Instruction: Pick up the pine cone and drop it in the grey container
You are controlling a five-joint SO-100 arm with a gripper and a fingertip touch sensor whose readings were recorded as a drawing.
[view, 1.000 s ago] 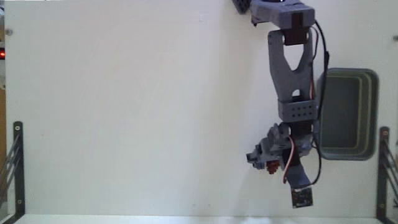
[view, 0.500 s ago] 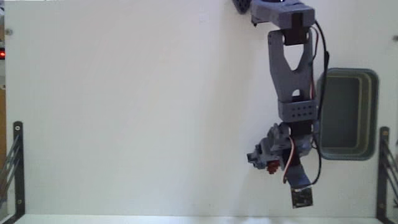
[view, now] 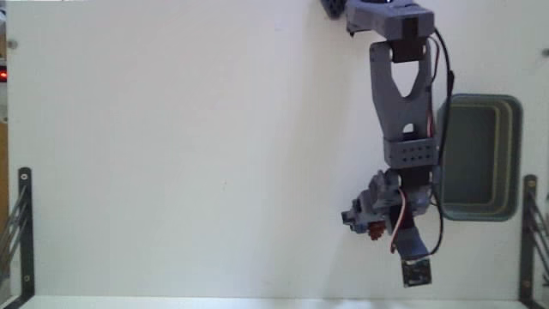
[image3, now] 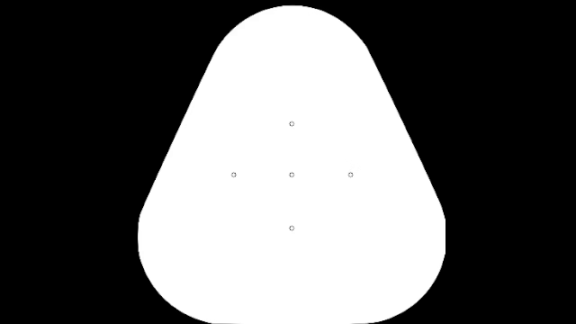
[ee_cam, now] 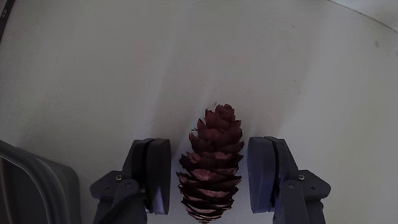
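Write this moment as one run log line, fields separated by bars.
phase: before grasp | pincer: open around pine cone, gaps both sides | pine cone: on table | grey container: empty, beside arm

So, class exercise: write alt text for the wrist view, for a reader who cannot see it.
A reddish-brown pine cone lies on a white table between the two open fingers of the gripper, tip pointing away from the camera. A narrow gap shows on each side of the cone. The corner of the grey container shows at bottom left.
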